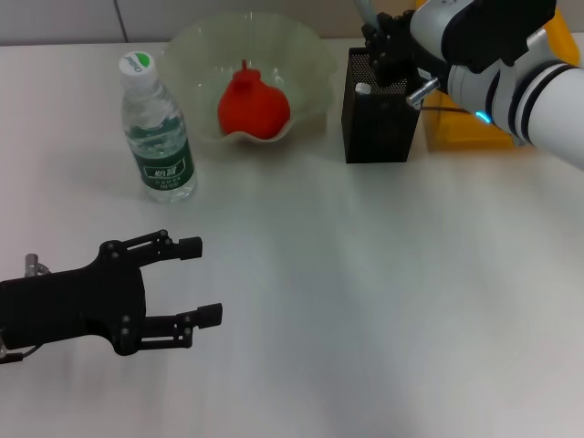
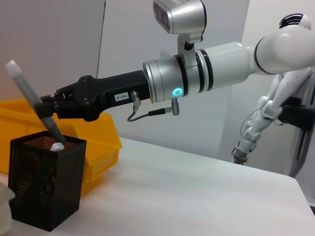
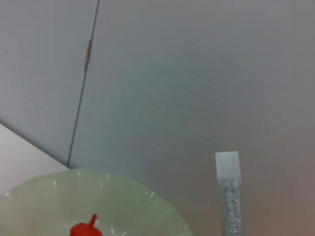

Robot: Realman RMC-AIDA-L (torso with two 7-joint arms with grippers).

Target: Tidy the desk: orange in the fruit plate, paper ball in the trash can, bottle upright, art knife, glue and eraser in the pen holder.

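My right gripper (image 1: 388, 47) is over the black mesh pen holder (image 1: 379, 109), shut on the glue stick (image 2: 33, 104). The stick is tilted, with its lower end inside the holder (image 2: 47, 182). It also shows in the right wrist view (image 3: 230, 196). A small white thing (image 2: 58, 146) lies at the holder's rim. The red-orange fruit (image 1: 253, 105) lies in the translucent fruit plate (image 1: 306, 55). The water bottle (image 1: 157, 137) stands upright left of the plate. My left gripper (image 1: 205, 280) is open and empty, low over the table at the front left. Paper ball and art knife are out of view.
A yellow bin (image 1: 474, 132) stands behind and to the right of the pen holder; it also shows in the left wrist view (image 2: 106, 132). The white table (image 1: 365, 301) stretches from the holder to the front edge.
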